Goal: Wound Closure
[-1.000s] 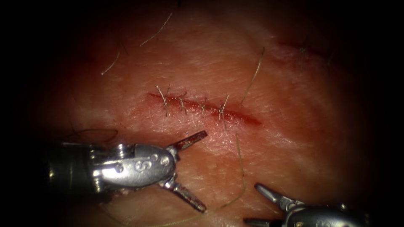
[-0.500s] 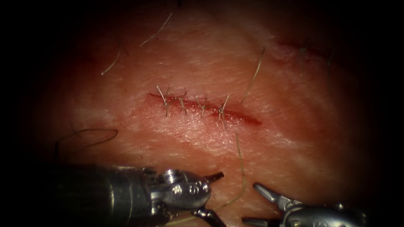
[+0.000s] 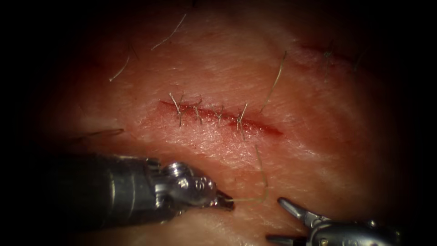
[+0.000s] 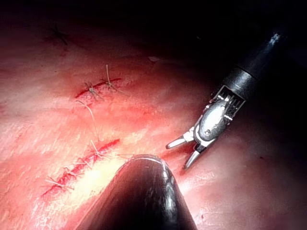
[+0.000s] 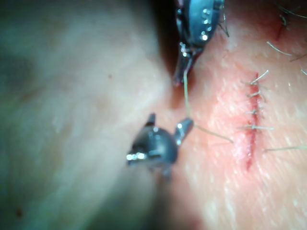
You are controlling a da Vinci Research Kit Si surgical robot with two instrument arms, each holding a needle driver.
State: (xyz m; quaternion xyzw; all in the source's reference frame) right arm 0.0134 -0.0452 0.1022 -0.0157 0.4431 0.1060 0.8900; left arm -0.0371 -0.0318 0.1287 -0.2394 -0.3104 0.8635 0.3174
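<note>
Tissue point(image 3: 291, 150): left claw point(image 3: 226, 202) now clamping thread point(image 3: 261, 180)

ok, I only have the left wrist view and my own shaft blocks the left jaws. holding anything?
Observer: Yes. In the endoscope view the left tool is shut on the thread.
Operator: where does that thread go?
Observer: Right from the jaws, then up into the tissue just below the right part of the cut.
Operator: right tool on it?
Observer: No. The right tool sits open, holding nothing, to the right of the thread's bend.
</note>
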